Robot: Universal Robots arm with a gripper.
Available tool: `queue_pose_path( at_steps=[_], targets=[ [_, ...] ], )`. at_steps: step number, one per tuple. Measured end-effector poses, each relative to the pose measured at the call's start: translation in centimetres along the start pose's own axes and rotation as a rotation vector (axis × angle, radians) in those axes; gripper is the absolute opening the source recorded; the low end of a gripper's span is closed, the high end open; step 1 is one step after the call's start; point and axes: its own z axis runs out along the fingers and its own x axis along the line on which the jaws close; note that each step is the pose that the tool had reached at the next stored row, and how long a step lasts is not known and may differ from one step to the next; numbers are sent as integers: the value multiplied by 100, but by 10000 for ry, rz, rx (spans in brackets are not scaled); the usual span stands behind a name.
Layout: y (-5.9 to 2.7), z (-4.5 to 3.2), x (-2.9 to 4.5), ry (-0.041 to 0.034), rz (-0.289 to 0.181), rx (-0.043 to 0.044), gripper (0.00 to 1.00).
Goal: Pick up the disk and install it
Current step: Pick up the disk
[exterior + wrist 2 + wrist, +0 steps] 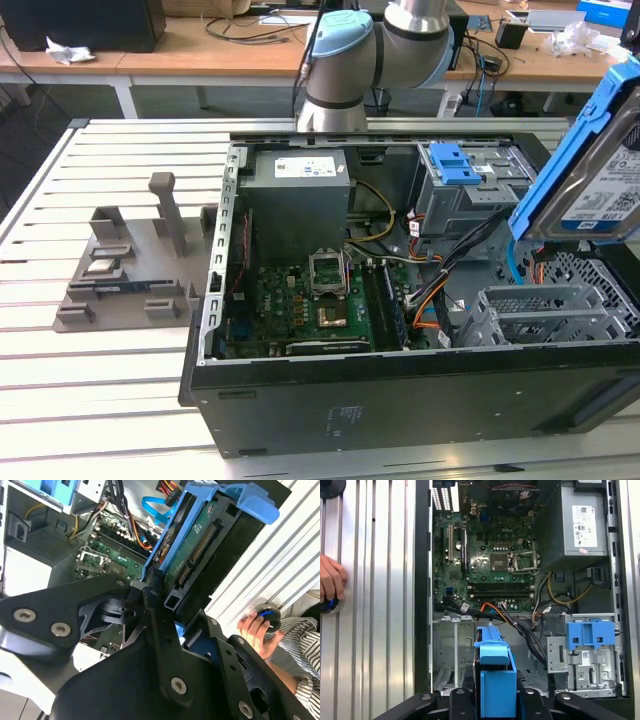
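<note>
Blue-framed silver disk (588, 175) clamped between black jaws, held tilted above open metal computer case (400, 405), green motherboard (300, 310) inside

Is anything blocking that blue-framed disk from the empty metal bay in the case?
Nothing visible does. The disk, clamped in the jaws, hangs over the open case, above the empty bay. The cable bundle runs beside the bay, not across its opening.

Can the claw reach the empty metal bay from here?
Probably yes: the gripper, shut on the disk, is over the open case, and the bay looks unblocked, though cables run beside it.
</note>
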Motion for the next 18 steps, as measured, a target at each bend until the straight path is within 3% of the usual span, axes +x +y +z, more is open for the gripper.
queue_pose_path(
  at_steps=[3,12,18],
  targets=[
    [-10,88,91,-1,0,0,36],
    [-29,297,103,1,1,0,36],
    [-48,480,112,-1,0,0,36]
  ],
)
